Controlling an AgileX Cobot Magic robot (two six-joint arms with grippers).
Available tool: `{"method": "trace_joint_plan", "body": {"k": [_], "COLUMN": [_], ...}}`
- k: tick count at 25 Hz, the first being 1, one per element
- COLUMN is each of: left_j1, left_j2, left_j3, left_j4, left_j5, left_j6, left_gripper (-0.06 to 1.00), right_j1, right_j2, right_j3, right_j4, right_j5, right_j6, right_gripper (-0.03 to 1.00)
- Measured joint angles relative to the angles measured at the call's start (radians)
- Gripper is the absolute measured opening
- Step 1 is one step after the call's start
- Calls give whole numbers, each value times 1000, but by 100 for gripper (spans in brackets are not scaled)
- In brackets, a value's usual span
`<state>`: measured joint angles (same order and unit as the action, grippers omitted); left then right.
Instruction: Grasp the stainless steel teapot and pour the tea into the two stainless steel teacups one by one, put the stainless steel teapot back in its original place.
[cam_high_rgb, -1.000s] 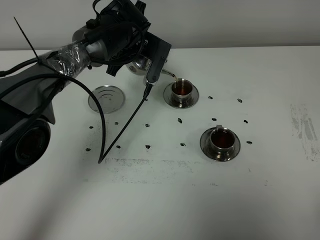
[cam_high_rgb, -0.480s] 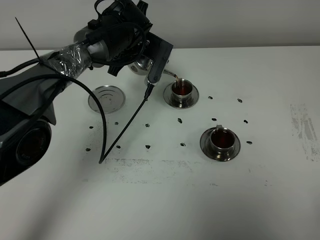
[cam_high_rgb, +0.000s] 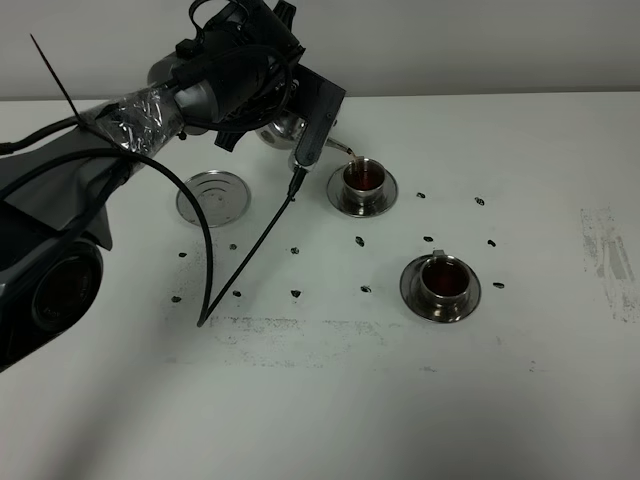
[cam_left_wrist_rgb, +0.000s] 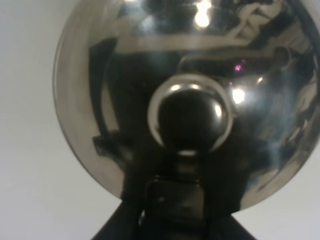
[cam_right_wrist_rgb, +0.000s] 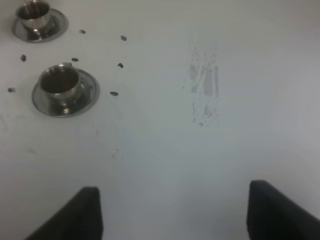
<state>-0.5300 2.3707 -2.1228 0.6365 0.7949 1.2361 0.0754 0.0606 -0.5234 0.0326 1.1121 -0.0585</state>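
Pouring under way: left gripper clamped on teapot, pot tilted, spout over far cup, tea inside; right gripper spread wide, idle. Disc bare, awaiting pot's return. Near cup on saucer, already holding tea. Judged: second fill nearly done, return left

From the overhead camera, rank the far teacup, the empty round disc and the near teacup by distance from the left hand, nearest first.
1. Far teacup, just right of the left hand, under the spout.
2. Round disc, to its lower left.
3. Near teacup, farthest, toward the front right.
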Motion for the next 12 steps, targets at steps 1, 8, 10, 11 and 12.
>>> {"method": "trace_joint_plan", "body": {"k": [1,8,10,11,12], "left_j1": [-2,-8,-8,-8,-8], "left_j2": [0,0,0,0,0], "left_j3": [0,0,0,0,0], "left_j4": [3,8,9,9,11], "left_j5": [0,-2,-3,-3,-3], "left_j6": [0,0,0,0,0], "left_gripper": [18,18,18,18,18], "right_j1": [0,0,0,0,0], "right_j2": [0,0,0,0,0], "right_j3": [0,0,0,0,0], "right_j4": [0,0,0,0,0], "right_j5": [0,0,0,0,0], "right_j6": [0,0,0,0,0], "right_gripper": [59,59,59,59,59]}}
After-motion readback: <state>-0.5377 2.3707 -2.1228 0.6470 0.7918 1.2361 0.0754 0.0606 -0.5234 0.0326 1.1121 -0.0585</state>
